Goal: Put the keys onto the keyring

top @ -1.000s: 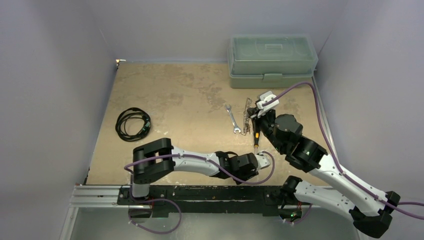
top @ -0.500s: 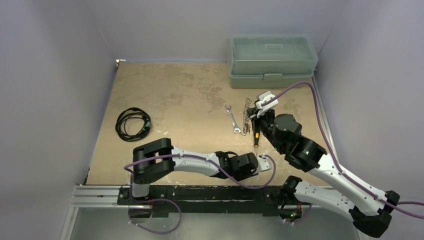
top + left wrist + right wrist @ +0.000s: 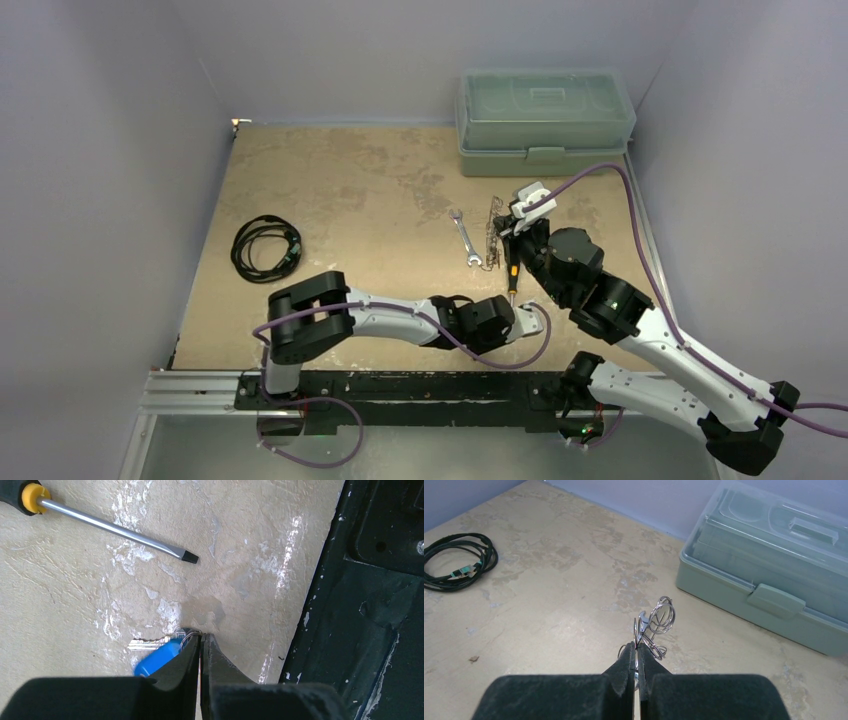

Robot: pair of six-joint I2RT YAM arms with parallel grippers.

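Note:
A silver key with a separate blue tag lies on the table near its front edge, a thin wire loop at its head. My left gripper (image 3: 202, 636) is shut with its tips pinching that loop; in the top view it (image 3: 528, 322) sits low by the front rail, hiding the key. The keyring (image 3: 661, 618), a silvery wire piece with loops, stands upright, and my right gripper (image 3: 638, 645) is shut on its lower edge. From above, the keyring (image 3: 493, 232) shows just left of the right gripper (image 3: 506, 234). No other keys show.
A yellow-and-black screwdriver (image 3: 512, 272) lies between the two grippers, its shaft (image 3: 115, 527) near the key. A silver wrench (image 3: 464, 238) lies left of the keyring. A green toolbox (image 3: 545, 120) stands at the back right, a coiled black cable (image 3: 266, 246) at the left. The black front rail (image 3: 370, 605) borders the table.
My left gripper has gone from partly open to shut at the key, and its arm has shifted slightly. The right arm and keyring have not moved.

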